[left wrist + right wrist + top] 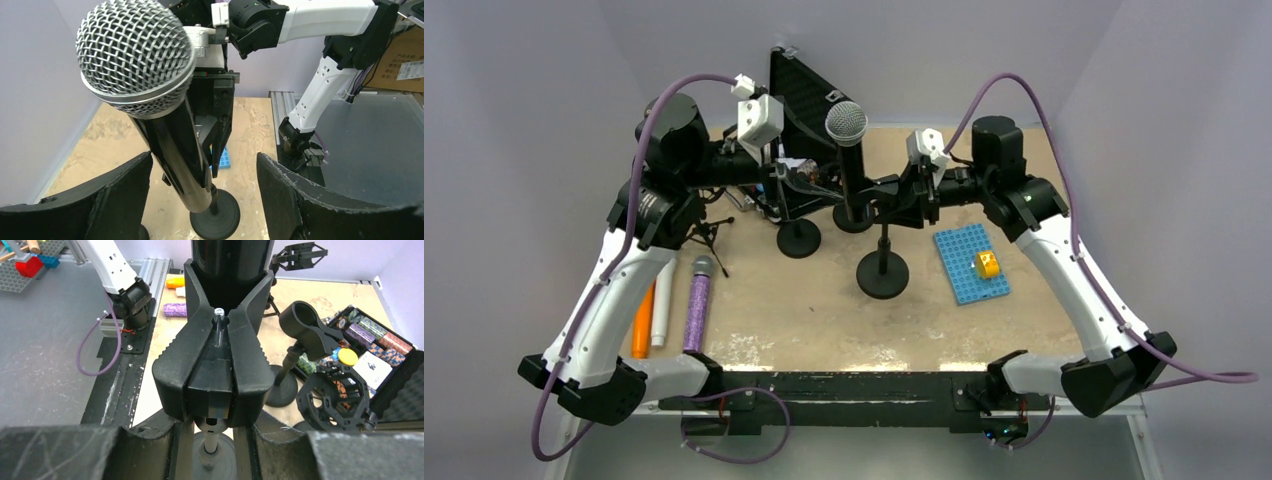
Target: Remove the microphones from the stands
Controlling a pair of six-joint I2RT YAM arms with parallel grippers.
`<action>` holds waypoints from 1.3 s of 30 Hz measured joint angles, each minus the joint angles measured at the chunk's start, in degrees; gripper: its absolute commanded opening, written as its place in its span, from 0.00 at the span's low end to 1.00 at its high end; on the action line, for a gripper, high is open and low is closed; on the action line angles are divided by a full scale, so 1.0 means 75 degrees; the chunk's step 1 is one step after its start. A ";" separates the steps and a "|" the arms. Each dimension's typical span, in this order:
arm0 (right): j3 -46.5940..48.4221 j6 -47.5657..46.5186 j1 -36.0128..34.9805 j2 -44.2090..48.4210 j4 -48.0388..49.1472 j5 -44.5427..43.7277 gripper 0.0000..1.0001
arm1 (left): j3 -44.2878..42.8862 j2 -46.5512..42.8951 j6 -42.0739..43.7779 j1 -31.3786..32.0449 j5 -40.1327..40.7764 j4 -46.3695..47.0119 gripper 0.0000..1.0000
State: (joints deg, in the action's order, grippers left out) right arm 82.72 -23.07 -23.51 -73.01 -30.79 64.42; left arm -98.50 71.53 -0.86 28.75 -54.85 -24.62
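Microphone: seated head-up in stand, at the table's 12 o'clock.
Right gripper, reaching in from 3 o'clock, is clamped on the stand's clip, presumably to steady it for the pull. Left gripper, level from 9 o'clock, gapes wide, fingers flanking the body, apparently untouching, holding nothing.

You see two microphones: the black microphone and the purple microphone. You see three stands: the left stand, the middle stand and the near stand. Also one blue plate, one yellow block, one orange pen, one white pen.
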 measured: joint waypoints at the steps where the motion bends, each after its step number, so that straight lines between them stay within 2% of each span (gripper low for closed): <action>1: -0.0012 -0.0017 -0.0085 -0.0020 0.0012 0.0000 0.00 | 0.0128 -0.0038 -0.0009 0.0029 0.0026 0.0044 0.78; 6: -0.0090 -0.0175 -0.0452 -0.0236 0.0198 -0.0012 0.00 | 0.0606 -0.0052 -0.0277 0.0038 0.0143 0.0385 0.73; 11: -0.0423 -0.0361 -0.0679 -0.0519 0.0274 -0.0038 0.00 | 0.0912 -0.0044 -0.0420 0.0041 0.0306 0.0603 0.42; 12: -0.0516 -0.0388 -0.0691 -0.0562 0.0289 -0.0047 0.03 | 0.0962 -0.0047 -0.0414 0.0041 0.0332 0.0629 0.36; 13: -0.0586 -0.0393 -0.0702 -0.0583 0.0303 -0.0044 0.11 | 0.1008 -0.0047 -0.0402 0.0044 0.0353 0.0612 0.28; 15: -0.0746 -0.0440 -0.0702 -0.0603 0.0376 -0.0047 0.44 | 0.1134 -0.0047 -0.0332 0.0041 0.0376 0.0580 0.15; 16: -0.0822 -0.0469 -0.0702 -0.0609 0.0405 -0.0047 0.56 | 0.1189 -0.0047 -0.0321 0.0041 0.0376 0.0562 0.09; 17: -0.0860 -0.0495 -0.0702 -0.0618 0.0391 -0.0052 0.72 | 0.1250 -0.0050 -0.0297 0.0041 0.0373 0.0557 0.04; 18: -0.0877 -0.0495 -0.0702 -0.0635 0.0382 -0.0055 0.77 | 0.1297 -0.0050 -0.0265 0.0044 0.0353 0.0516 0.00; 22: -0.0868 -0.0734 -0.0699 -0.0659 0.0090 -0.0099 0.82 | 0.1749 -0.0070 -0.0125 0.0044 0.0300 0.0338 0.00; 25: -0.0868 -0.0906 -0.0699 -0.0600 -0.0181 -0.0289 0.83 | 0.2063 -0.0070 -0.0073 0.0044 0.0262 0.0227 0.00; 33: -0.0356 -0.1137 -0.0702 -0.0533 -0.0994 -0.0437 0.76 | 0.2326 -0.0329 0.0006 0.0044 0.0347 0.0443 0.00; 39: -0.0300 -0.0589 -0.0717 -0.0580 -0.0772 -0.0423 0.73 | 0.2416 -0.0391 0.0003 0.0067 0.0376 0.0542 0.00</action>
State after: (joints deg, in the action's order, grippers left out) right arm 80.47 -27.49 -28.88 -77.36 -36.58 61.25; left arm -80.38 68.60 -0.84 29.26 -52.03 -20.56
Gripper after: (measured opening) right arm 0.745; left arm 0.447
